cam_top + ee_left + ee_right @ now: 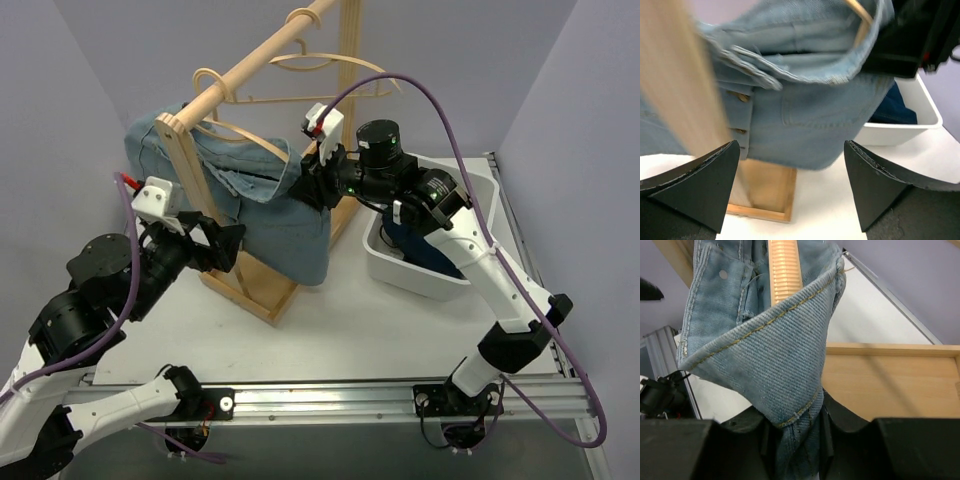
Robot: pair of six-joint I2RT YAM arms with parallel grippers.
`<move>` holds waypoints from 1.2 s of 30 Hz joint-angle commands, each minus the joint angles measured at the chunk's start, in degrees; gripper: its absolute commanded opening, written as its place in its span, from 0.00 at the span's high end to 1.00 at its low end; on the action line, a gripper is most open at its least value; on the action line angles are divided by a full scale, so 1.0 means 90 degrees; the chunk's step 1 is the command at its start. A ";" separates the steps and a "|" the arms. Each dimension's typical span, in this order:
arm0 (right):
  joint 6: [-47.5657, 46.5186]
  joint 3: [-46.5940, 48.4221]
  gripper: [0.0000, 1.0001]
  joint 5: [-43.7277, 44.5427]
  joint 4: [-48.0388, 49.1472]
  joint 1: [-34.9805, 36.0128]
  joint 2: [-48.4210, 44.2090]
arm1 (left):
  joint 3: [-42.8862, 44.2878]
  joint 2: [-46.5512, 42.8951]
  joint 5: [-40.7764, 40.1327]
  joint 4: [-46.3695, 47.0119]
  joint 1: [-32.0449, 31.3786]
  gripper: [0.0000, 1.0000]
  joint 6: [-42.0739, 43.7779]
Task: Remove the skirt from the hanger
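The denim skirt [262,205] is draped on a wooden hanger [783,267] on the rack [262,62], left of the white bin [432,278]. Its waistband is pinched between the closed fingers of the right gripper [792,427]. The left gripper [790,187] is held wide open and empty, near the skirt's front. The pull-off step appears to be in hand; next, the waistband must be drawn clear of the hanger's end.

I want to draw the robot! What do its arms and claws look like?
Both arms are black at the joints with white link covers. A purple cable loops along each. The left gripper and right gripper have chunky black wedge fingers, each topped by a white camera block.
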 commanded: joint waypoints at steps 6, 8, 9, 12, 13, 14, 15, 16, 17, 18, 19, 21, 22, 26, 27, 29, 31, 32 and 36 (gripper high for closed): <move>0.0236 0.1859 1.00 0.0421 0.0457 0.0013 0.0938 | -0.0001 0.0056 0.1013 0.0305 -0.0009 0.05 0.0079; 0.0314 0.1713 1.00 0.0392 0.0691 0.0022 0.0919 | 0.0038 0.0114 0.1092 0.0256 -0.0009 0.05 0.0069; 0.0314 0.1616 1.00 0.0391 0.0924 0.0032 0.0871 | 0.0047 0.0124 0.1112 0.0237 -0.0009 0.04 0.0069; 0.0314 0.1254 1.00 0.0527 0.1276 0.0032 0.0656 | -0.0011 0.0076 0.1092 0.0207 -0.0009 0.04 0.0060; 0.0314 0.1157 1.00 0.0528 0.1355 0.0032 0.0597 | -0.0030 0.0046 0.1083 0.0207 -0.0009 0.04 0.0060; 0.0479 0.0905 1.00 0.0499 0.1482 0.0042 0.0403 | -0.0040 0.0037 0.1073 0.0217 -0.0009 0.04 0.0050; 0.0500 0.0767 1.00 0.0518 0.1754 0.0052 0.0295 | -0.0060 0.0007 0.1073 0.0226 -0.0009 0.04 0.0040; 0.0500 0.0620 1.00 0.0567 0.1872 0.0071 0.0062 | -0.0089 -0.0003 0.1063 0.0236 -0.0009 0.04 0.0040; 0.0500 0.0513 1.00 0.0557 0.1999 0.0091 -0.0047 | -0.0109 -0.0012 0.1063 0.0246 -0.0009 0.04 0.0030; 0.0510 0.0289 1.00 0.0538 0.2271 0.0100 -0.0164 | -0.0118 -0.0022 0.1044 0.0256 -0.0009 0.04 0.0021; 0.0558 0.0239 1.00 0.0577 0.2371 0.0101 -0.0300 | -0.0167 -0.0012 0.1043 0.0275 -0.0009 0.04 0.0011; 0.0636 0.0528 1.00 0.0548 0.2285 0.0101 -0.0263 | -0.0206 -0.0003 0.1063 0.0324 -0.0009 0.04 -0.0028; 0.0656 0.0724 1.00 0.0528 0.2178 0.0101 -0.0079 | -0.0216 0.0007 0.1073 0.0353 -0.0009 0.04 -0.0038; 0.0656 0.1507 1.00 0.0489 0.1806 0.0101 0.0391 | -0.0216 0.0075 0.1150 0.0383 -0.0009 0.03 -0.0116; 0.0666 0.1575 1.00 0.0499 0.1767 0.0101 0.0450 | -0.0206 0.0095 0.1151 0.0373 -0.0009 0.02 -0.0126; 0.0695 0.1664 1.00 0.0518 0.1795 0.0101 0.0567 | -0.0206 0.0085 0.1170 0.0344 -0.0009 0.02 -0.0155; 0.0734 0.1625 1.00 0.0577 0.1922 0.0110 0.0636 | -0.0216 0.0046 0.1170 0.0334 0.0000 0.02 -0.0165; 0.0754 0.1605 1.00 0.0577 0.1981 0.0101 0.0655 | -0.0226 0.0037 0.1170 0.0344 -0.0009 0.02 -0.0175; 0.0793 0.1605 1.00 0.0674 0.2263 0.0101 0.0743 | -0.0236 -0.0012 0.1190 0.0305 -0.0009 0.02 -0.0204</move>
